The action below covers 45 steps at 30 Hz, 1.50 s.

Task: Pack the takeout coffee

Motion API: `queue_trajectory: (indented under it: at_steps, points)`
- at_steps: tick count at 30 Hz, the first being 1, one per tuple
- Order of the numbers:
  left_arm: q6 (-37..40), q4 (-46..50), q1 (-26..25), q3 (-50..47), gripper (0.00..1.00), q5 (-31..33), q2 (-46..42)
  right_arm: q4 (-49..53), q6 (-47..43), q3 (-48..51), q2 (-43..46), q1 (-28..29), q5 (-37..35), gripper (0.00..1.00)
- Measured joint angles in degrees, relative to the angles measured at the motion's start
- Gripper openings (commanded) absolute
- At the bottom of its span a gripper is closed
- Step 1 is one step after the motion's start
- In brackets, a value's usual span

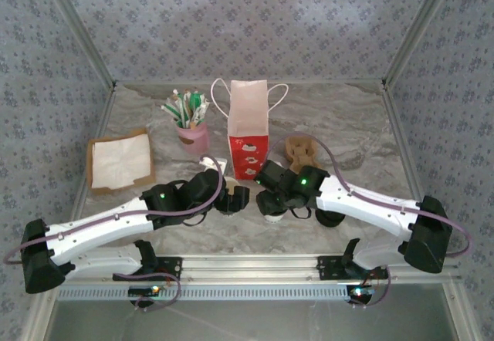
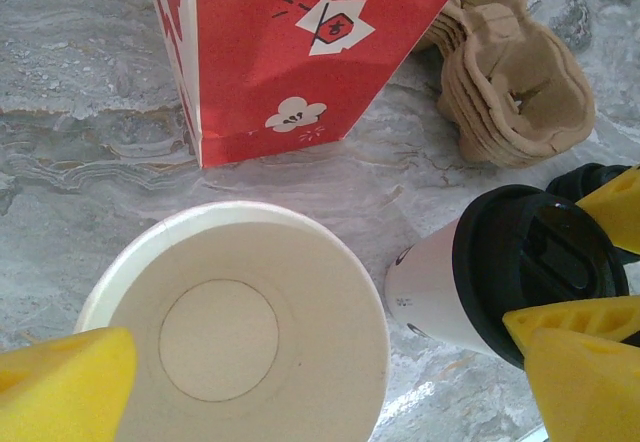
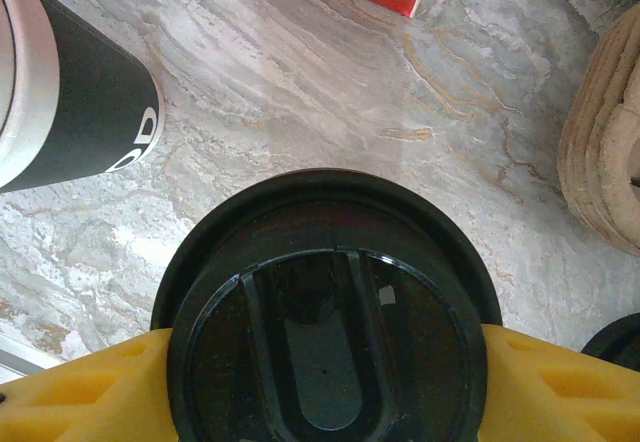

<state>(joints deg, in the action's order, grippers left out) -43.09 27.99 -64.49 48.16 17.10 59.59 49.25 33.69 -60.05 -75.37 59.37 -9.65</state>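
**Right claw holds the coffee by its lid, just in front of the bag**

The takeout coffee point(image 2: 480, 282) is down at the level of the bench point(image 2: 80, 92), just in front of the red paper bag point(image 2: 290, 52) and near its right corner. The right claw point(image 3: 325, 362) pinches it at the black lid, with 1 yellow pad pressed against each side of the rim. Gripping that high probably leaves the cup body free to go down through the bag's open top.

Just to the coffee's left, a lidless white cup point(image 2: 235, 332) sits under the left claw point(image 1: 231, 199), and 1 yellow pad point(image 2: 60, 387) overlaps its rim. The other pad is cut off, but that claw is spread, not closed on the cup. A stack of cardboard cup carriers point(image 2: 510, 92) lies to the right of the bag, apart from the coffee.

From the right wrist the lid covers the cup body, so the white lower body is hidden, as is whether the base touches the bench. From above, the arms cover most of both cups, and the bag's inside is too small to read.
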Motion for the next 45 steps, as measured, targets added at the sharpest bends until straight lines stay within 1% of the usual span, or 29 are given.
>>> queue_trajectory:
  at_steps: [28, 39, 45]
  points:
    - [0.2, -0.9, 0.4, 0.0, 0.99, -0.7, 0.6, -1.3, 0.3, 1.5, 0.1, -0.5, -0.3, 0.67]
    - [0.2, -0.9, 0.4, 0.0, 0.99, -1.1, 0.6, -2.8, 2.3, 3.4, 0.3, 2.8, -4.7, 0.67]
    - [0.2, -0.9, 0.4, 0.0, 0.99, -1.3, 0.7, -3.3, 3.4, 4.5, 0.3, 3.6, -6.1, 0.67]
